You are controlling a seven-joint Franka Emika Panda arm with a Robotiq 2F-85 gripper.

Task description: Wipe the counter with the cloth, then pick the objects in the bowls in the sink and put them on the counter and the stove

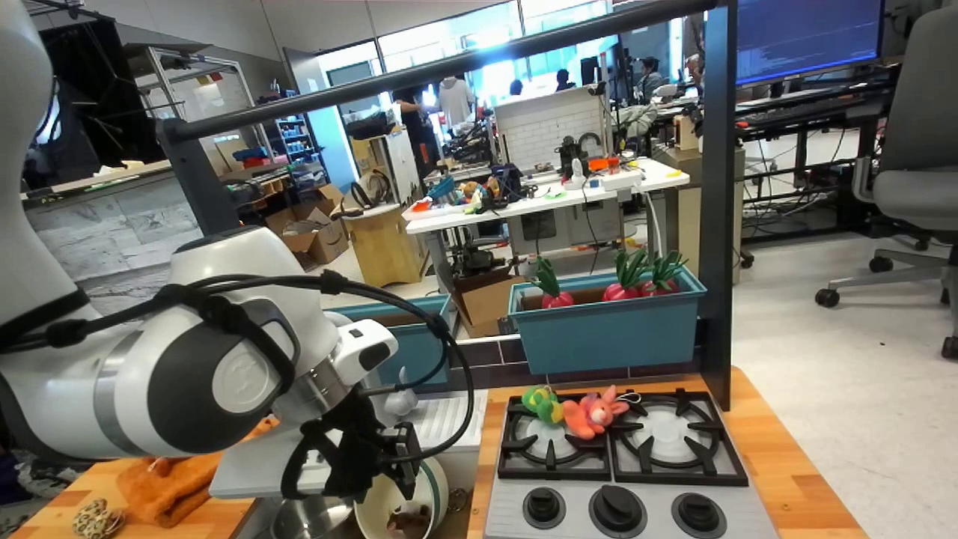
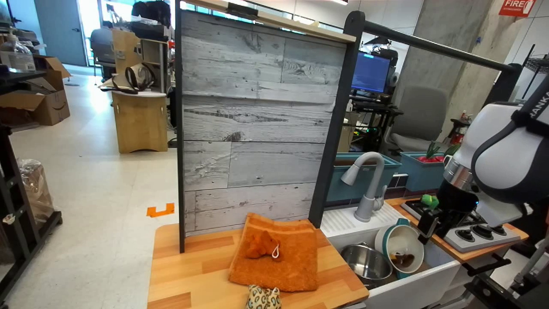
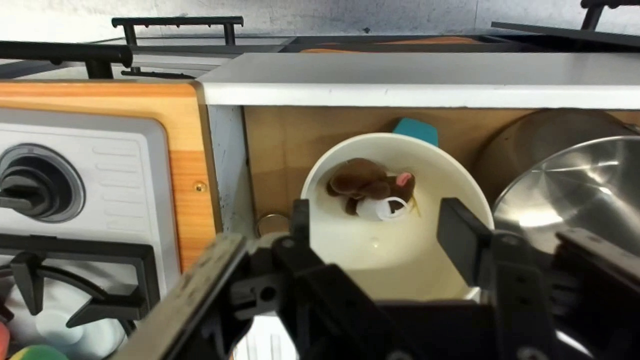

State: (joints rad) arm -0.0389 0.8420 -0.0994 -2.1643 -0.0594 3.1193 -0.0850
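Unloading the sink [image 3: 272,162], I'd say: my gripper [image 3: 376,229] hangs over the bowl [image 3: 395,265], jaws apart, nothing held; brown toy [image 3: 364,181] lies inside that bowl. Need to lower, pinch, lift clear.

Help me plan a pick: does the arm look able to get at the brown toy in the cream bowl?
Probably yes: the gripper hangs open over the cream bowl, whose mouth looks unblocked, though its wall beside the brown toy might hinder a grasp.

A grey office chair [image 1: 922,127] is seen on pale floor [image 1: 883,412], a lit monitor [image 1: 808,37] set beside it, bright windows [image 1: 449,34] glimpsed well beyond.
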